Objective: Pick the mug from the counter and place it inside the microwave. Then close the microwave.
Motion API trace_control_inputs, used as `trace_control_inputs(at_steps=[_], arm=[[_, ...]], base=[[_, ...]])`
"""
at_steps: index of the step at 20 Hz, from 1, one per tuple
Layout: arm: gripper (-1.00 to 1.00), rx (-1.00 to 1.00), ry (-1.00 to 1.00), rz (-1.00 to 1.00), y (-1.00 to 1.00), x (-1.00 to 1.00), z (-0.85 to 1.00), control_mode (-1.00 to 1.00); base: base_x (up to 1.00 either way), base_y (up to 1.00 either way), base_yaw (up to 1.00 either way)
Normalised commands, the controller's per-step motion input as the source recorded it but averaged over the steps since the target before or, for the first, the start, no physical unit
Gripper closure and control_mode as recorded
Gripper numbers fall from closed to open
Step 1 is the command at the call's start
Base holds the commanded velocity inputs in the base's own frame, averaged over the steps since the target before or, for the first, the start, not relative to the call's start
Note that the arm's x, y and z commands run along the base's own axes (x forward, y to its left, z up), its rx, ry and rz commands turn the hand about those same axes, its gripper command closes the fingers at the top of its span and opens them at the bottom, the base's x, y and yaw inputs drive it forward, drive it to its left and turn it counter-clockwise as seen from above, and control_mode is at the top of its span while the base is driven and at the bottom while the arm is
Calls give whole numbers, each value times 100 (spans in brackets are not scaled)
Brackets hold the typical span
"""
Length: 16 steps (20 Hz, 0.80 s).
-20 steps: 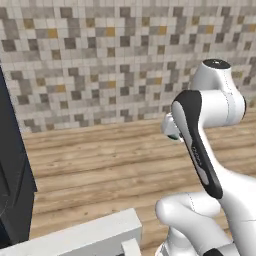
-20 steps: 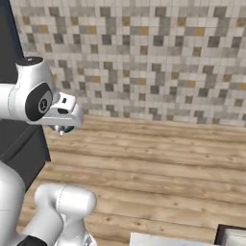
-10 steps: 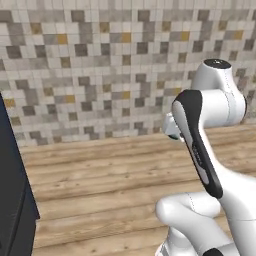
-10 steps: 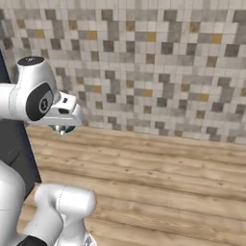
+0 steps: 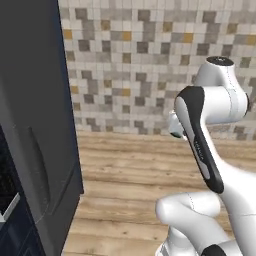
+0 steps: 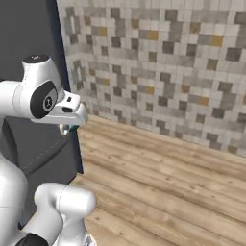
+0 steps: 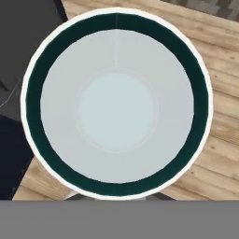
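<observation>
The mug (image 7: 116, 107) takes up most of the hand view, seen from straight above: a white rim, a dark green ring and a pale bottom. It hangs in the air over wooden floor. My gripper (image 6: 70, 128) is shut on the mug (image 6: 73, 128), of which a small green bit shows under the white hand in the right base view. In the left base view the hand (image 5: 174, 128) is mostly hidden behind my own forearm. The counter is out of view, and only a corner of the microwave shows at the left edge of the left base view.
A tall dark cabinet front (image 5: 35, 125) stands close on the left, also seen behind my arm (image 6: 29, 29). A mosaic tile wall (image 5: 140, 65) runs across the back. Wooden floor (image 5: 130, 170) stretches ahead and to the right.
The whole picture has shifted, so the base has moved: the tall dark cabinet front now looms large on the left. The arm holds the same pose with the mug.
</observation>
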Motion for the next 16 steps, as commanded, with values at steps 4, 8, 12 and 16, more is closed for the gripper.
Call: trace_control_inputs(at_steps=[4, 8, 12, 16], arm=[[100, 0, 0, 0, 0, 0, 0, 100], [100, 0, 0, 0, 0, 0, 0, 100], [100, 0, 0, 0, 0, 0, 0, 100], [100, 0, 0, 0, 0, 0, 0, 100]], base=[[-30, -40, 92], [-16, -58, 85], [-21, -93, 70], [-13, -76, 75]])
